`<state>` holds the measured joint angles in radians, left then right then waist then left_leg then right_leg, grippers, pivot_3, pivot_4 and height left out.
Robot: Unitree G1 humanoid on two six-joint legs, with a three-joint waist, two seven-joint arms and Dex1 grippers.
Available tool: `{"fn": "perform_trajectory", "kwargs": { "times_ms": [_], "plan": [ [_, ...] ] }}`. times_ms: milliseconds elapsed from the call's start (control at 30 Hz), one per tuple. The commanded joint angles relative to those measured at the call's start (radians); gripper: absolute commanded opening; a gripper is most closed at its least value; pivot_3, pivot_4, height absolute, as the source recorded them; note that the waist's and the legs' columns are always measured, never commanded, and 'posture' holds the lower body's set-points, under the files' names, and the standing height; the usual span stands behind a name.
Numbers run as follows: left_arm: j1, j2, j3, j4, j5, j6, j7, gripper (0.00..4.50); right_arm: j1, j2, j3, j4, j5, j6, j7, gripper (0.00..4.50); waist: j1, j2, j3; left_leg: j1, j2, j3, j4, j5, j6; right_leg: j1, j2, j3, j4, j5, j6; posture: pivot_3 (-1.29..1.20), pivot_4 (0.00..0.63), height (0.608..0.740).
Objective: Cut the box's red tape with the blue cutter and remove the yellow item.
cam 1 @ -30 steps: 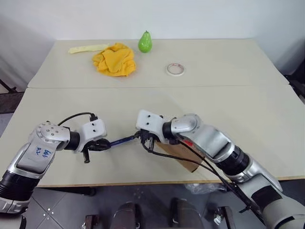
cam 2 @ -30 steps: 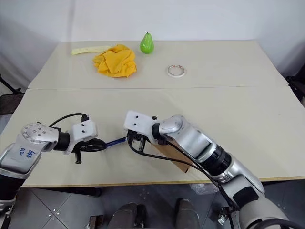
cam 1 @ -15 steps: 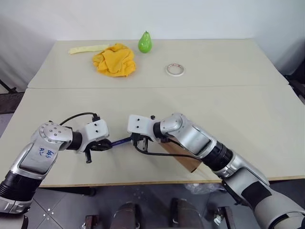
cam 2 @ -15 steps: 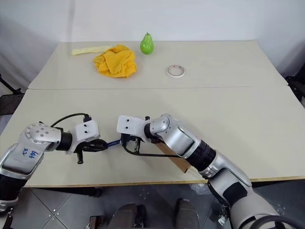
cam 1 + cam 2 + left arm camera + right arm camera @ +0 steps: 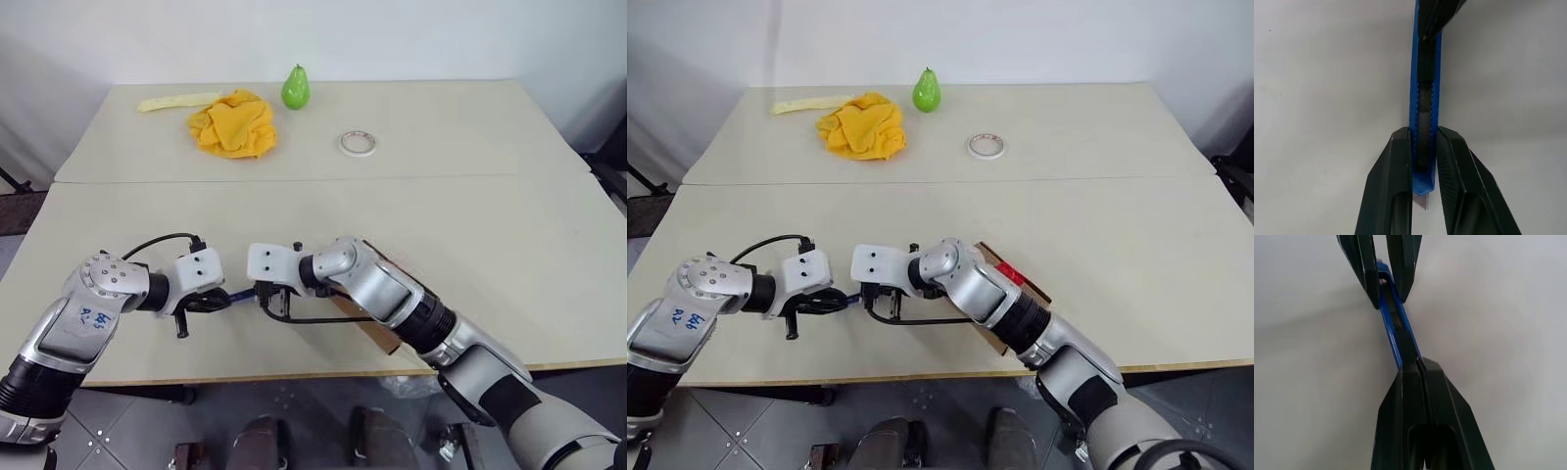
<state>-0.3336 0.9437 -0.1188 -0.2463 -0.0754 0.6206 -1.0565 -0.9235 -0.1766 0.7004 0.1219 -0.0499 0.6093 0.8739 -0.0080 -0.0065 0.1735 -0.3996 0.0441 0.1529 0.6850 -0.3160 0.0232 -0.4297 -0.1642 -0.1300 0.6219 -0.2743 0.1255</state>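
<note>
Now the right gripper, fingers pressed together, has slid leftward along the slim blue pen-shaped cutter toward the left gripper pinching its end, probably pushing the blade slider out before cutting.

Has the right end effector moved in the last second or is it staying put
Yes. The right end effector has slid toward the left end effector along the blue cutter, uncovering the box beneath its arm.

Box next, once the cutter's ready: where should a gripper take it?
Likely the box by its two long side walls, coming from above. It lies flat near the table's front edge with the red tape on top, so a side grip leaves the tape clear for the blue cutter. The right arm now covers much of it.
</note>
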Motion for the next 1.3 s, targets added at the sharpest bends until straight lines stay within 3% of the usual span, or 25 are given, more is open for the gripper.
{"fn": "perform_trajectory", "kwargs": {
  "times_ms": [33, 333, 467, 667, 767, 900, 1133, 1167, 1300],
  "plan": [
    [0.036, -0.015, -0.046, -0.019, -0.012, 0.007, -0.011, 0.38, 0.011, 0.029, 0.002, -0.01, -0.008, -0.014, 0.01, 0.03, 0.0, 0.0, 0.0, 0.0, 0.0, 0.0, 0.0, 0.0, 0.0, 0.0, 0.0, 0.0, 0.0, 0.0, 0.0, 0.0, 0.15, 0.74],
    [0.018, -0.028, -0.048, 0.016, -0.005, -0.002, -0.008, 0.38, 0.02, 0.069, -0.045, -0.01, 0.002, -0.008, 0.001, 0.03, 0.0, 0.0, 0.0, 0.0, 0.0, 0.0, 0.0, 0.0, 0.0, 0.0, 0.0, 0.0, 0.0, 0.0, 0.0, 0.0, 0.15, 0.74],
    [0.003, -0.068, -0.008, 0.061, -0.004, -0.081, 0.031, 0.38, 0.024, 0.023, -0.217, -0.138, 0.079, 0.119, -0.013, 0.03, 0.009, 0.0, 0.0, 0.0, 0.0, 0.0, 0.0, 0.0, 0.0, 0.0, 0.0, 0.0, 0.0, 0.0, 0.0, 0.0, 0.15, 0.74],
    [-0.05, -0.226, 0.098, 0.214, 0.0, -0.455, 0.194, 0.38, -0.023, -0.128, -0.459, -0.303, 0.211, 0.391, 0.011, 0.03, 0.007, -0.001, 0.0, -0.002, 0.001, -0.004, 0.001, 0.0, 0.001, 0.0, -0.001, -0.001, -0.001, 0.001, -0.001, 0.0, 0.15, 0.74],
    [-0.088, -0.294, 0.099, 0.297, 0.017, -0.623, 0.245, 0.38, -0.099, -0.21, -0.573, -0.32, 0.301, 0.558, 0.027, 0.57, 0.004, -0.001, 0.0, -0.005, 0.001, -0.004, 0.001, 0.001, 0.001, -0.002, -0.001, -0.001, -0.002, 0.001, -0.002, 0.0, 0.15, 0.74],
    [-0.148, -0.363, 0.085, 0.413, 0.057, -0.837, 0.317, 0.38, -0.184, -0.269, -0.642, -0.262, 0.362, 0.679, 0.006, 1.95, -0.016, -0.001, 0.0, -0.005, 0.002, -0.002, 0.0, 0.0, 0.0, -0.004, 0.0, -0.003, -0.001, 0.001, -0.002, 0.0, 0.15, 0.74],
    [-0.244, -0.42, 0.055, 0.56, 0.197, -1.091, 0.483, 0.38, -0.275, -0.27, -0.687, -0.094, 0.411, 0.827, -0.07, 4.26, -0.024, -0.002, 0.0, -0.005, 0.002, 0.003, -0.001, 0.0, 0.0, -0.005, 0.0, -0.005, -0.001, 0.001, -0.002, 0.0, 0.15, 0.74],
    [-0.252, -0.428, 0.052, 0.572, 0.207, -1.107, 0.499, 0.38, -0.283, -0.263, -0.697, -0.078, 0.422, 0.832, -0.076, 4.48, -0.023, -0.002, 0.0, -0.005, 0.002, 0.004, -0.001, 0.0, 0.0, -0.005, 0.0, -0.004, -0.001, 0.001, -0.001, 0.0, 0.15, 0.74],
    [-0.268, -0.449, 0.05, 0.588, 0.253, -1.144, 0.571, 0.38, -0.303, -0.231, -0.719, -0.022, 0.448, 0.852, -0.115, 4.48, -0.024, -0.002, 0.0, -0.005, 0.002, 0.006, -0.001, 0.0, 0.0, -0.005, 0.0, -0.005, -0.001, 0.001, -0.001, 0.0, 0.15, 0.74]
  ]
}}
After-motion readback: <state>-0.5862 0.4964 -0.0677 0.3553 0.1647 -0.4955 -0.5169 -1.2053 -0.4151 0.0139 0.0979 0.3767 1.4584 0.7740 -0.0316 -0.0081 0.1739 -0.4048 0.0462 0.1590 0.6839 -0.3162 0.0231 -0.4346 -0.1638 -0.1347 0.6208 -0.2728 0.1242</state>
